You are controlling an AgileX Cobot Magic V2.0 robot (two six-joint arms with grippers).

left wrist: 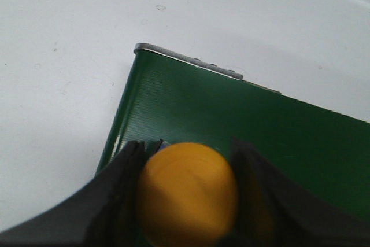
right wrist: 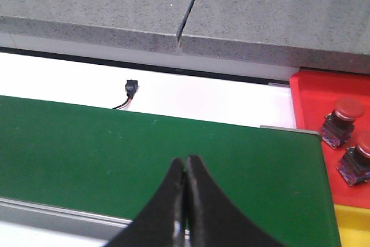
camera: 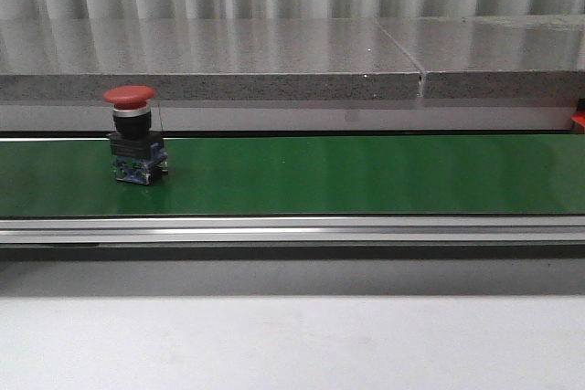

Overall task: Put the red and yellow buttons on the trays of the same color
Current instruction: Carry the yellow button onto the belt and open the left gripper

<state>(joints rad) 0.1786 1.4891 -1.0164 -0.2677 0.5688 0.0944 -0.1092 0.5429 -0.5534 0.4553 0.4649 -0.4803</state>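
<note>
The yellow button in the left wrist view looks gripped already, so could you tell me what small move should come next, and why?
Probably lower it onto the belt and let go. The left tool is shut on the yellow button above the end of the green belt, and no yellow tray shows in this view, so it must be set on the belt for carrying.

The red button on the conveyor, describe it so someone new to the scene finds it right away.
Find the long green belt running across the front view. Near its left end stands the red button, upright and alone. Its wide red mushroom cap on a black body with a blue base sets it apart: nothing else sits on the belt there.
</note>
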